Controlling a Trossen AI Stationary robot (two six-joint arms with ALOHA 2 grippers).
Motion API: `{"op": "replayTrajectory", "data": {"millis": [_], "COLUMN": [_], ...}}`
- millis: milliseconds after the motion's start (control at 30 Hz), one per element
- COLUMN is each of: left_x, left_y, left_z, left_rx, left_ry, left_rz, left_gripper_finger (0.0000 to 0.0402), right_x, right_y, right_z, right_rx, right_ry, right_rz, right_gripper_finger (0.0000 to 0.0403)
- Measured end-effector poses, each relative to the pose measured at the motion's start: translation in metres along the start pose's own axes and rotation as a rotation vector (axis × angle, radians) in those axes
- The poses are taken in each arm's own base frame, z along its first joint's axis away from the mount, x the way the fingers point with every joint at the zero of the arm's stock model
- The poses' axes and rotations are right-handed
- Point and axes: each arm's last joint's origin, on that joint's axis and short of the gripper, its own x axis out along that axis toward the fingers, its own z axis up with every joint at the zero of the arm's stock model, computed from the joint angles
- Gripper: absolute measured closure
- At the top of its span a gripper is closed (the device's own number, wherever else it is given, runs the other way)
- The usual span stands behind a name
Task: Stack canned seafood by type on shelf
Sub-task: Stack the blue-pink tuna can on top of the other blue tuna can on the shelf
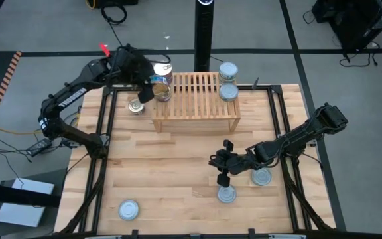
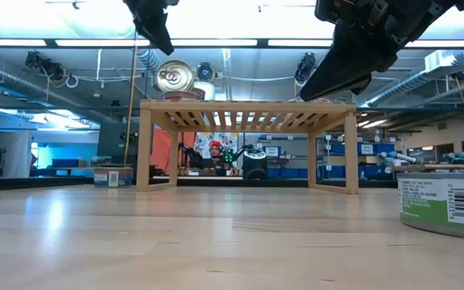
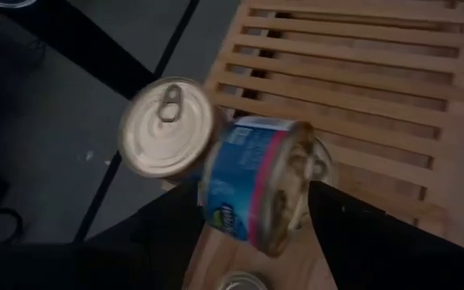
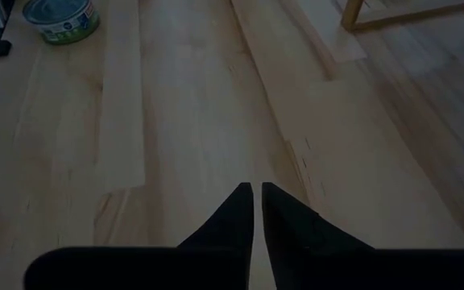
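High view shows the shelf (image 1: 196, 101) at the far middle of the table (image 1: 178, 166), with the left gripper (image 1: 148, 86) hanging over its left end. Left wrist view has that gripper's fingers (image 3: 353, 234) spread wide, standing to either side of a blue-labelled tin (image 3: 252, 189) that lies tipped on its side at the shelf's left edge; whether they touch it cannot be told. Just beside it a gold-lidded tin (image 3: 166, 127) stands upright, its pull-tab lid turned toward the camera, and in the low view this tin (image 2: 175, 77) shows behind the tipped one. Two silver-lidded tins (image 1: 228, 81) stand one behind the other at the shelf's right end. One tin (image 1: 136, 105) sits on the table left of the shelf, another (image 1: 128, 210) near the front left corner, and two more (image 1: 244, 186) sit at the right. The right gripper (image 1: 223, 174) hovers above the table near those two, its fingers (image 4: 240, 211) pressed together and holding nothing.
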Motion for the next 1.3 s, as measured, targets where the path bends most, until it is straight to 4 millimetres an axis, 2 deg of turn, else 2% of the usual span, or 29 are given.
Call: {"op": "replayTrajectory", "data": {"millis": [267,533,800,933,1167,1300], "left_x": [0.002,0.009,0.002,-0.006,-0.016,-0.015], "left_y": [0.014,0.018,0.016,0.014,0.011,0.011], "left_z": [-0.006,-0.006,-0.012,-0.011,-0.012,-0.014], "left_rx": [-0.032,0.005,0.064,0.062,0.078,0.038], "left_ry": [-0.017,-0.002,0.131,0.159,0.193,0.221], "left_rz": [-0.064,-0.075,0.062,0.091,0.084,0.105], "left_gripper_finger": [0.0158,0.0158,0.0167,0.0217,0.0381,0.0389], "right_x": [0.000,0.000,0.000,0.000,0.000,0.000], "right_y": [0.000,0.000,0.000,0.000,0.000,0.001], "right_z": [0.000,0.000,0.000,0.000,0.000,0.000], "right_rx": [-0.018,-0.017,-0.018,-0.018,-0.018,-0.021], "right_ry": [0.000,0.000,0.001,0.001,0.001,0.001], "right_rz": [0.000,0.001,0.001,0.001,0.001,0.003], "right_gripper_finger": [0.0360,0.0360,0.0360,0.0360,0.0360,0.0360]}}
